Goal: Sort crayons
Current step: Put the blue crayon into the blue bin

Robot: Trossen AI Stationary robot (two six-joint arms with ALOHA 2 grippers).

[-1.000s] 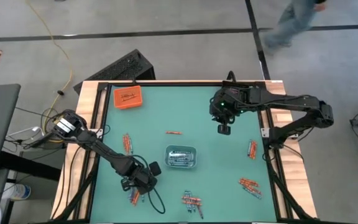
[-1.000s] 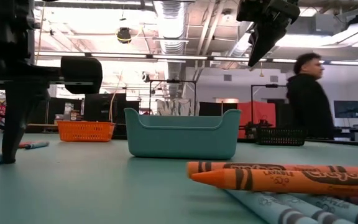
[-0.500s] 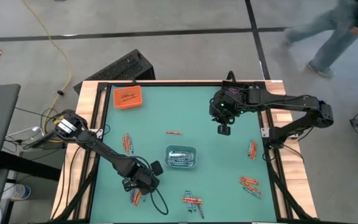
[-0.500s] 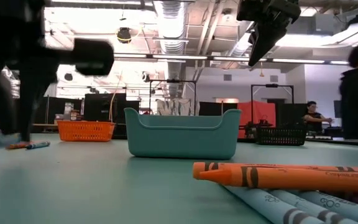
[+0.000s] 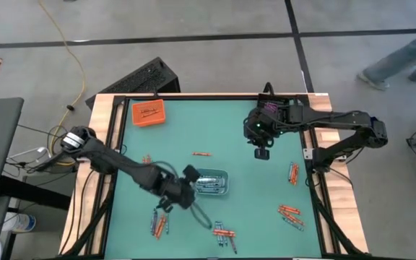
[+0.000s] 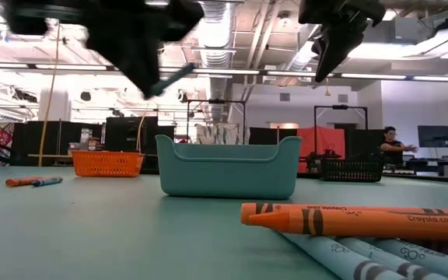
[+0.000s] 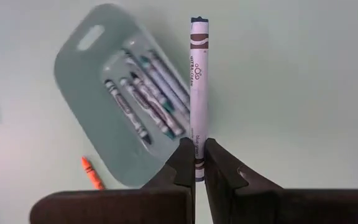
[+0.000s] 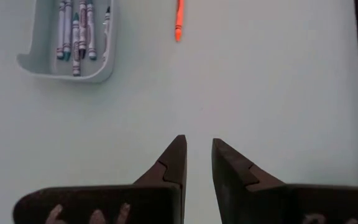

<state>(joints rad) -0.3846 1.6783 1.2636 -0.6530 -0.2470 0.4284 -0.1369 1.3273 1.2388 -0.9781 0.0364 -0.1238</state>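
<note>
My left gripper (image 5: 181,195) hangs above the table just left of the clear-grey tray (image 5: 224,189) and is shut on a grey-blue crayon (image 7: 197,81). In the low view that crayon (image 6: 173,78) shows high over the tray (image 6: 228,167). Several grey-blue crayons (image 7: 145,96) lie in the tray. My right gripper (image 8: 197,144) is raised over the far right of the table, its fingers a little apart with nothing between them. Loose crayons lie in clusters (image 5: 159,224), (image 5: 224,233), (image 5: 289,214), (image 5: 292,173), (image 5: 148,165). My left gripper pinches the grey-blue crayon near one end (image 7: 197,149) between its two fingers (image 7: 184,163). The rest of the crayon sticks out forward beyond the fingertips, in line with the fingers. The fingers slant downward. The crayon is lifted clear of the table and tilted.
An orange tray (image 5: 148,113) with orange crayons sits at the far left. A single orange crayon (image 5: 201,154) lies beyond the clear-grey tray. A black tray (image 6: 351,169) shows in the low view. Orange and grey-blue crayons (image 6: 348,222) lie close to the low camera. People move in the room behind.
My left gripper has risen from the crayon cluster near the table's near left and swung toward the right, to beside the clear-grey tray. It carries a grey-blue crayon, now lifted clear of the table. A person has walked past behind the table.
</note>
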